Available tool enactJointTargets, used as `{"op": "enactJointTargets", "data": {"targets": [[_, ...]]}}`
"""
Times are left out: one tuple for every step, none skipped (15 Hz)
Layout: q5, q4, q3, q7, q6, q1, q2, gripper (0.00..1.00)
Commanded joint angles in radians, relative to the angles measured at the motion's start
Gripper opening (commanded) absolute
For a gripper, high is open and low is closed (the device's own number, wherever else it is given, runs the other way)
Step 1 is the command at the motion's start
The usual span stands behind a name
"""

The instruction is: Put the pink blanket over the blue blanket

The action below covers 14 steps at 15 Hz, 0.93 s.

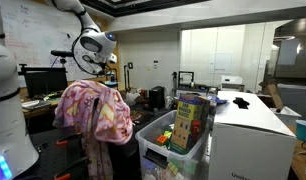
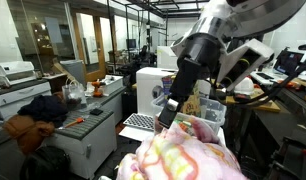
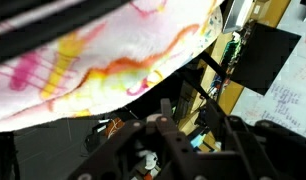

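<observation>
The pink blanket (image 1: 93,112) with yellow and darker pink swirls hangs in a heap over something tall at the left in an exterior view. It fills the bottom of an exterior view (image 2: 188,155) and the upper left of the wrist view (image 3: 83,50). My gripper (image 2: 166,118) hangs just above the blanket's top, also seen under the arm's white head (image 1: 93,70). In the wrist view the gripper (image 3: 187,110) has its fingers apart with nothing between them, and the blanket lies clear of them. The blue blanket is hidden.
A clear bin of colourful toys (image 1: 173,138) and a white cardboard box (image 1: 248,130) stand beside the blanket. A grey cabinet (image 2: 88,128) carries dark and orange cloth (image 2: 33,118); a printer (image 2: 13,72) and a keyboard (image 2: 143,122) are nearby. Desks and monitors (image 1: 43,80) crowd the back.
</observation>
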Motion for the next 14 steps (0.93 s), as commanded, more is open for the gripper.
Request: {"op": "enactJointTargets", "data": {"targets": [[0.006, -0.016, -0.007, -0.032, -0.002, -0.006, -0.026, 0.72], [0.006, -0.012, -0.01, -0.035, -0.003, -0.009, -0.026, 0.78], [0.002, -0.009, -0.013, -0.031, -0.004, -0.011, -0.024, 0.87], [-0.003, 0.0, -0.018, -0.025, 0.0, -0.015, -0.018, 0.93], [-0.008, 0.008, -0.024, -0.02, 0.007, -0.02, -0.013, 0.99], [-0.029, 0.017, -0.033, -0.002, 0.009, -0.03, -0.007, 1.0], [-0.044, 0.026, -0.041, 0.004, 0.02, -0.039, -0.003, 1.0], [-0.082, 0.036, -0.054, 0.026, 0.03, -0.053, 0.003, 1.0], [-0.119, 0.049, -0.07, 0.041, 0.038, -0.068, 0.009, 1.0], [-0.167, 0.062, -0.085, 0.071, 0.042, -0.084, 0.014, 1.0], [-0.216, 0.075, -0.104, 0.097, 0.051, -0.102, 0.019, 1.0], [-0.272, 0.087, -0.122, 0.134, 0.059, -0.12, 0.024, 1.0], [-0.329, 0.097, -0.142, 0.173, 0.078, -0.14, 0.028, 1.0], [-0.387, 0.111, -0.158, 0.218, 0.097, -0.156, 0.037, 1.0]]}}
